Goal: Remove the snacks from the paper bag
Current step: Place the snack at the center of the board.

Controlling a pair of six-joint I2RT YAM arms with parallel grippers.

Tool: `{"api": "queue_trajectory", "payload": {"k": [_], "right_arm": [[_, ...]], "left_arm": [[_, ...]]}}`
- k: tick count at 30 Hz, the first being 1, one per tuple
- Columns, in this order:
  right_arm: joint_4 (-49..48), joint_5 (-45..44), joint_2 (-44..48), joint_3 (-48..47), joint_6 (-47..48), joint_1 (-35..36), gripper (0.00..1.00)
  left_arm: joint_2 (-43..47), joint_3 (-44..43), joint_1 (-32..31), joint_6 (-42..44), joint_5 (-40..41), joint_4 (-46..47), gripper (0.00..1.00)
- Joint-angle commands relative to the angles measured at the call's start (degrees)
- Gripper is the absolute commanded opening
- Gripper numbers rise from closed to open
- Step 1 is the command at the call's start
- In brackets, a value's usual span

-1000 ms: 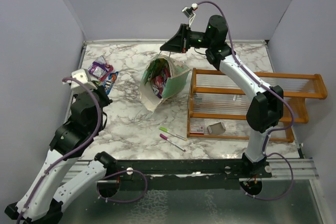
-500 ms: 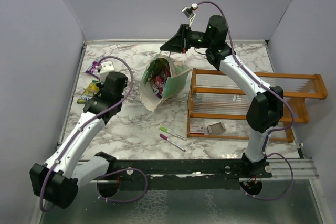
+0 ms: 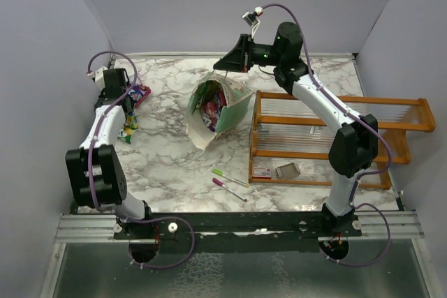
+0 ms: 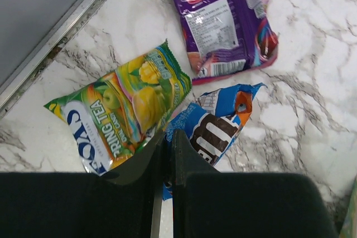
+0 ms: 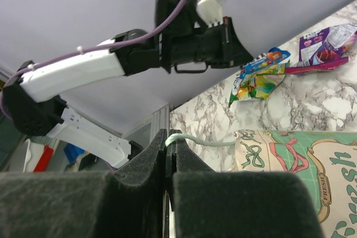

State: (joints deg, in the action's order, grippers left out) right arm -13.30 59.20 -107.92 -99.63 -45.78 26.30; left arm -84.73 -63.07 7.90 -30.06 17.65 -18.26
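The paper bag (image 3: 213, 109) leans open at mid-table with several snacks inside. My right gripper (image 3: 223, 68) is shut on its pale string handle (image 5: 201, 140) and holds it up; the bag's patterned side (image 5: 290, 165) shows below. My left gripper (image 4: 167, 135) is shut on the edge of a blue packet (image 4: 220, 126), low over the table at far left (image 3: 130, 111). The blue packet lies partly over a yellow-green packet (image 4: 122, 110), with a purple packet (image 4: 223, 20) beyond. The yellow-green (image 3: 127, 130) and purple (image 3: 140, 93) packets also show from above.
An orange wooden rack (image 3: 328, 137) stands right of the bag, with small items (image 3: 279, 170) under it. A green pen (image 3: 227, 176) and a pink pen (image 3: 229, 190) lie in front of it. The metal table edge (image 4: 61, 26) and the left wall run close beside the packets.
The left arm has swung from a raised, folded pose to a low stretch along the left wall, its gripper staying by the packets. The right arm and the bag have not moved.
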Motion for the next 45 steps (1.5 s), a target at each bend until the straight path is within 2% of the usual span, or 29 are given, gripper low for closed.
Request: {"api": "queue_trajectory", "payload": {"k": [1, 8, 11, 18, 19, 22, 24, 27, 32, 37, 39, 42, 45], "right_arm": [[-2.3, -0.8, 3.1, 1.2, 0.1, 0.0, 0.01], [-2.4, -0.4, 2.5, 0.2, -0.3, 0.0, 0.01], [-2.8, -0.5, 2.4, 0.3, -0.3, 0.0, 0.01], [-1.7, -0.8, 2.3, 0.6, 0.3, 0.0, 0.01], [-1.7, -0.8, 2.2, 0.6, 0.3, 0.0, 0.01], [-1.9, -0.8, 2.2, 0.5, 0.2, 0.0, 0.01], [-1.9, -0.9, 2.2, 0.5, 0.1, 0.0, 0.01], [-1.9, -0.8, 2.5, 0.6, 0.1, 0.0, 0.01], [-1.9, -0.7, 3.3, 0.8, 0.2, 0.0, 0.01], [-1.8, -0.5, 3.6, 1.0, 0.5, 0.0, 0.01], [-1.9, -0.4, 3.6, 1.1, 0.4, 0.0, 0.01], [-2.0, -0.2, 3.8, 1.3, 0.5, 0.0, 0.01], [-1.6, -0.2, 4.1, 1.5, 1.0, 0.0, 0.01]], "left_arm": [[-8.2, -6.1, 5.2, -2.5, -3.1, 2.5, 0.0], [-16.5, -10.9, 9.1, 2.1, -12.9, 7.1, 0.0], [-20.8, -14.0, 9.6, 2.7, -16.8, 4.6, 0.0], [-23.1, -15.9, 10.9, 3.0, -17.5, 3.1, 0.01], [-23.2, -15.8, 11.1, 3.1, -17.4, 2.8, 0.04], [-23.4, -15.7, 11.3, 3.3, -18.0, 2.0, 0.21], [-22.8, -15.3, 11.3, 3.4, -19.0, 2.0, 0.26], [-18.9, -11.8, 11.3, 2.8, -19.9, 3.5, 0.45], [-8.4, -4.9, 11.2, 1.3, -19.1, 6.3, 0.62], [1.3, 1.0, 11.2, 0.9, -21.6, 5.9, 0.7], [5.8, 4.3, 11.2, -0.2, -25.0, 6.0, 0.75], [13.7, 11.4, 10.3, -2.2, -34.2, 8.3, 0.82], [22.1, 17.9, 7.7, -3.4, -39.0, 9.0, 0.83]]}}
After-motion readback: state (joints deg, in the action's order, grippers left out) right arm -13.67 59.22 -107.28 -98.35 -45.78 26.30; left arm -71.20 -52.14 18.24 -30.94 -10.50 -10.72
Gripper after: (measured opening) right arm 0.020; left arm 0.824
